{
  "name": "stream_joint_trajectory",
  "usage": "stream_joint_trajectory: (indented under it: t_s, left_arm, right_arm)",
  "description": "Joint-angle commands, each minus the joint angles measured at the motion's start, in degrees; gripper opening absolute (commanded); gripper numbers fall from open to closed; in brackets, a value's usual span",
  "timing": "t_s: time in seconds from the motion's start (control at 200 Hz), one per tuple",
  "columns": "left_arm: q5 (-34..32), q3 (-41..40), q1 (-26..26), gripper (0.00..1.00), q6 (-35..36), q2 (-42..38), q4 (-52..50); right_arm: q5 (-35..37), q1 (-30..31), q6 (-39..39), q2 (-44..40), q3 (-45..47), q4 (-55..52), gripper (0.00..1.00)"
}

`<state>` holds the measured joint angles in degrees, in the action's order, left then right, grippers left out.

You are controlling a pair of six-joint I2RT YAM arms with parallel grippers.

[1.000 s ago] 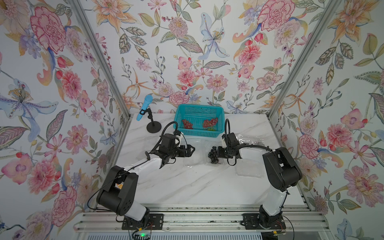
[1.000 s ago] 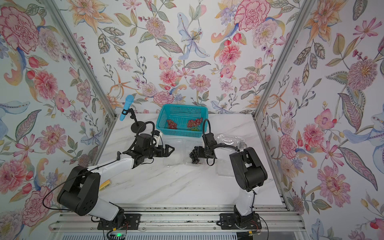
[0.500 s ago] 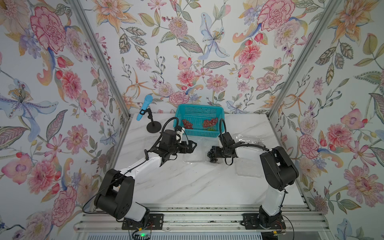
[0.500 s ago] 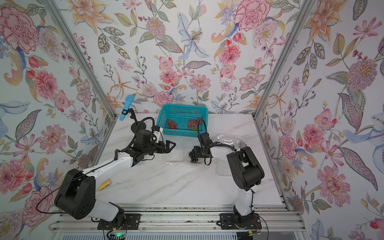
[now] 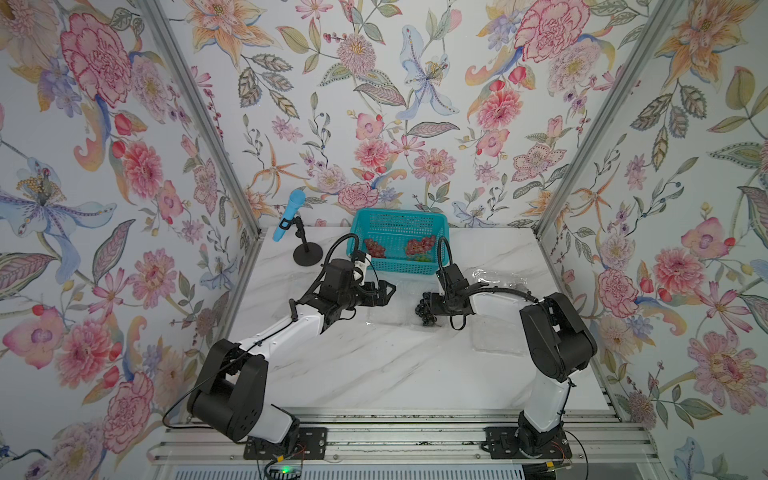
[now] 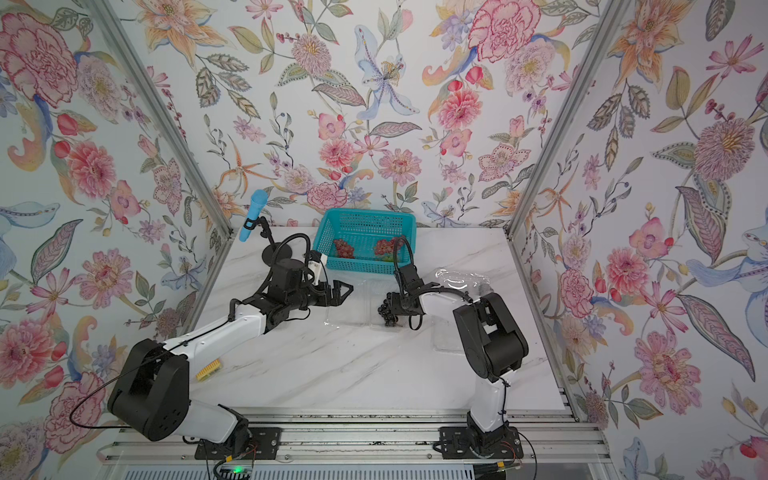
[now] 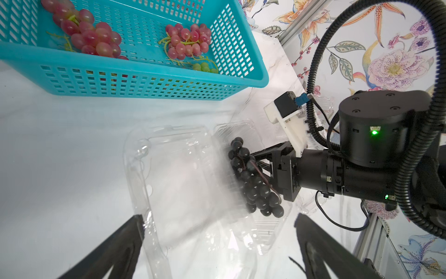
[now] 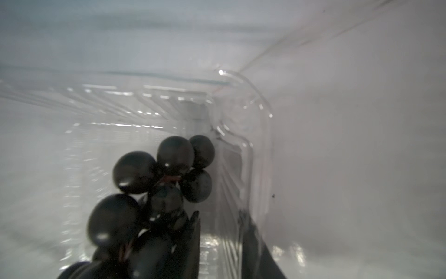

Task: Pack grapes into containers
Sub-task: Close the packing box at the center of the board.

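Note:
A dark purple-black bunch of grapes [image 5: 426, 309] [image 6: 388, 311] [image 7: 253, 178] [image 8: 156, 174] lies in one half of an open clear container [image 5: 390, 313] [image 6: 349, 316] [image 7: 178, 183] [image 8: 253, 120] at mid-table. My right gripper [image 5: 435, 305] [image 6: 400, 308] [image 8: 219, 217] is low at the edge of that half. Its jaws are apart with the container's clear side wall between them, and the bunch rests against the outside of one finger [image 8: 193, 232]. My left gripper [image 5: 385, 293] [image 6: 345, 291] [image 7: 218, 217] stands wide open at the container's other side, its fingers above the clear plastic.
The teal basket [image 5: 399, 268] [image 7: 144, 82] at the back holds two red-pink bunches [image 7: 91, 36] [image 7: 188, 43] and a few green grapes [image 7: 205, 67]. Two more clear containers [image 5: 498, 278] [image 5: 496, 338] lie by the right arm. A blue microphone [image 5: 289, 216] stands back left.
The right jaws have parted and let go of the dark bunch, which stays in the container. The left gripper has edged a little toward the basket, still wide open.

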<state>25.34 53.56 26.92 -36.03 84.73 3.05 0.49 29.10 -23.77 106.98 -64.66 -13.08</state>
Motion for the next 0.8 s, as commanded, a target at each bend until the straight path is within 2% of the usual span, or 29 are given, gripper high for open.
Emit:
stream_joint_trajectory:
  t_s: [0.0, 0.23, 0.415, 0.796]
  left_arm:
    - [1.5, 2.5, 1.1, 1.00, -0.7, -0.7, -0.9]
    - [1.9, 2.2, 1.3, 1.00, -1.2, -0.4, -0.2]
    - [1.8, 2.9, 1.9, 1.00, -1.6, 0.0, 1.0]
    - [1.0, 3.6, 1.9, 1.00, -0.8, -0.6, 0.7]
  right_arm:
    - [-0.4, 1.4, 0.3, 0.6, -2.0, -0.4, 0.31]
    - [-1.2, 1.9, 0.1, 0.6, -2.2, -0.4, 0.35]
    - [-4.9, 3.0, -1.7, 0.9, -3.3, 0.8, 0.37]
    - [-9.8, 7.5, -5.3, 6.3, -9.5, 2.5, 0.41]
